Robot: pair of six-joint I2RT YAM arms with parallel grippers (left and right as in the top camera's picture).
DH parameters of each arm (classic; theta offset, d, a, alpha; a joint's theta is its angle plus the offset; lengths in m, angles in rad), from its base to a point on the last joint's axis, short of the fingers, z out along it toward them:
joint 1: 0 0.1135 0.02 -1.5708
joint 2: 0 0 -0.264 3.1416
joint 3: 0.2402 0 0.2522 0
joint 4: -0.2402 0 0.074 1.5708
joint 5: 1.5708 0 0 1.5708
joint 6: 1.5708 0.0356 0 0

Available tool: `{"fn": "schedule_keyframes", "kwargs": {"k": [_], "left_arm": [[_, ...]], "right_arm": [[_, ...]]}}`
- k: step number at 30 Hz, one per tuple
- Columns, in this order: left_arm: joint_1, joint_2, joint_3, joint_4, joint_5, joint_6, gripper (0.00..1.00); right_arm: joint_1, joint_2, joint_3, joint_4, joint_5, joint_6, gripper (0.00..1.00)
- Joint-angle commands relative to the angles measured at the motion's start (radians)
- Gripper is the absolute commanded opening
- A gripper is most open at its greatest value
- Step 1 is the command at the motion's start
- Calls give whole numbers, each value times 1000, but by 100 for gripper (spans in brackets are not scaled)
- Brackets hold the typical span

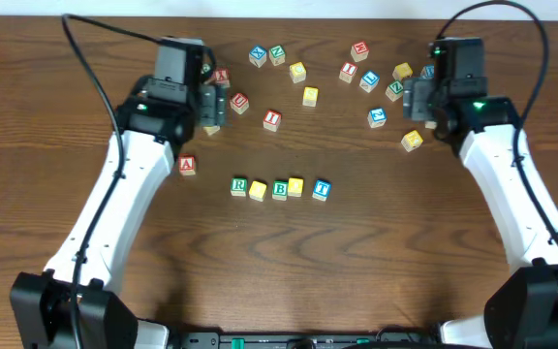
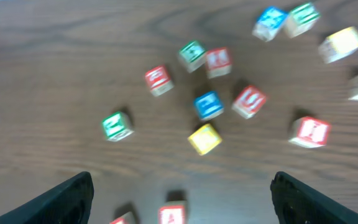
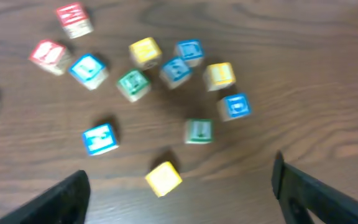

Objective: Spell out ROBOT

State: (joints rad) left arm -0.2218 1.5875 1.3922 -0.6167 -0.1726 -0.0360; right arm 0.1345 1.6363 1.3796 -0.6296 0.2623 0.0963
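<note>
Below the middle of the overhead frame, five cubes stand in a row on the table [image 1: 279, 276]: green R [image 1: 238, 185], a yellow cube [image 1: 258, 190], green B [image 1: 280, 189], a second yellow cube [image 1: 295, 186] and blue T [image 1: 322, 190], each just beside the next. Left of the row, apart, lies red A [image 1: 188, 165]. Across the upper part, loose cubes [image 1: 310, 95] are scattered.

At upper left the left gripper [image 2: 180, 190] has its fingers spread wide with nothing between them. At upper right the right gripper [image 3: 179, 186] likewise stands wide and empty. Its wrist view is blurred, but the stray yellow cube [image 3: 163, 178] beneath the gap seems to rest untouched on the wood.
</note>
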Motion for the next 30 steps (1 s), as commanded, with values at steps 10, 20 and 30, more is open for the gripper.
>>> {"fn": "schedule_keyframes", "kwargs": {"k": [10, 20, 30], "left_arm": [[31, -6, 18, -38, -20, 24, 97], [31, -6, 18, -38, -24, 29, 97], [31, -6, 18, -40, -58, 29, 97]], "right_arm": [[174, 114, 8, -22, -31, 23, 48], [312, 174, 8, -17, -29, 19, 14], [420, 174, 8, -43, -42, 72, 1]]}}
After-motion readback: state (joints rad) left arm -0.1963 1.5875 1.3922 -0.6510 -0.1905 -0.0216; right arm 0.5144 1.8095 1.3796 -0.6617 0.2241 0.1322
